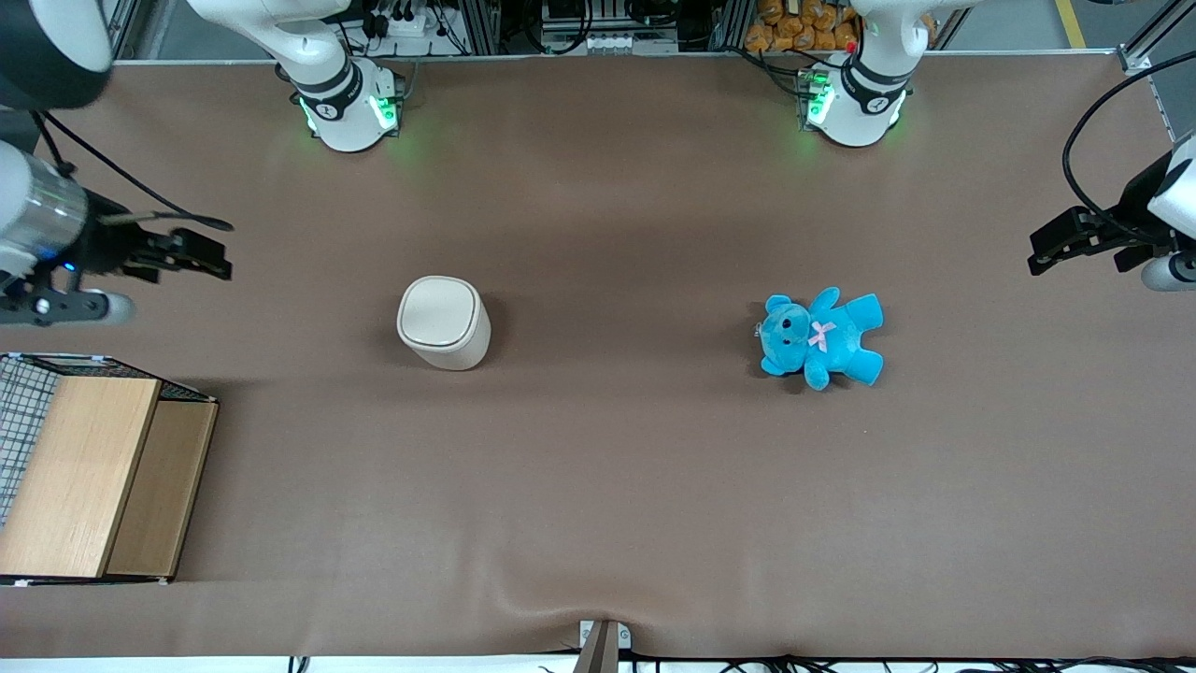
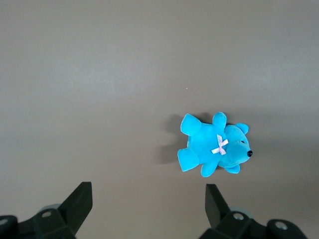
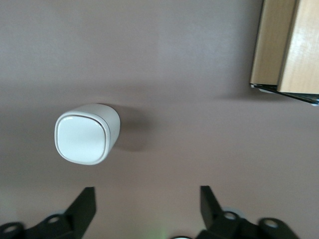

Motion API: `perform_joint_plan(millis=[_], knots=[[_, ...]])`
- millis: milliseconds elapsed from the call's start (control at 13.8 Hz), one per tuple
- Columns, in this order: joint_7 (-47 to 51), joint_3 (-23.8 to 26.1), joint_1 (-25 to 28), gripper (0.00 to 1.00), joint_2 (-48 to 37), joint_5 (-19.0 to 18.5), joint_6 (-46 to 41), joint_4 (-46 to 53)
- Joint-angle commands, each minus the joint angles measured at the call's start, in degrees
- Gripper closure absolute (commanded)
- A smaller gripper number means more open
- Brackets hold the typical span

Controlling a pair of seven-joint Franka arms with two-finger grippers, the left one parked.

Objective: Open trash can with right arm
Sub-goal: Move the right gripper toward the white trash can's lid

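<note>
On the brown table (image 1: pixel 598 486) the trash can (image 1: pixel 443 322) stands upright with its lid flat and closed, well apart from my gripper (image 1: pixel 192 254). My gripper hangs at my arm's end, fingers apart and holding nothing; the can lies toward the table's middle from it.

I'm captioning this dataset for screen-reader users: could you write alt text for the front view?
A small cream-white trash can stands upright with its lid shut on a brown table, and the right arm's open gripper hovers off to its side, touching nothing. A blue teddy bear lies toward the parked arm's end; a wooden box sits at the working arm's end.
</note>
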Motion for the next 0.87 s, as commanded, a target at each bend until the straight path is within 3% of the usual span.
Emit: perform_joint_plan(millis=[0, 436, 655, 800], knots=[[4.7, -0.3, 3.5, 0.31, 2.1, 0.8, 1.8, 0.6], [5.4, -0.2, 5.8, 0.88, 6.3, 1.0, 4.2, 0.2], [8.3, -0.2, 7.6, 1.00, 6.6, 1.0, 9.9, -4.6], [8.4, -0.2, 8.9, 1.00, 6.7, 1.0, 12.5, -6.7]])
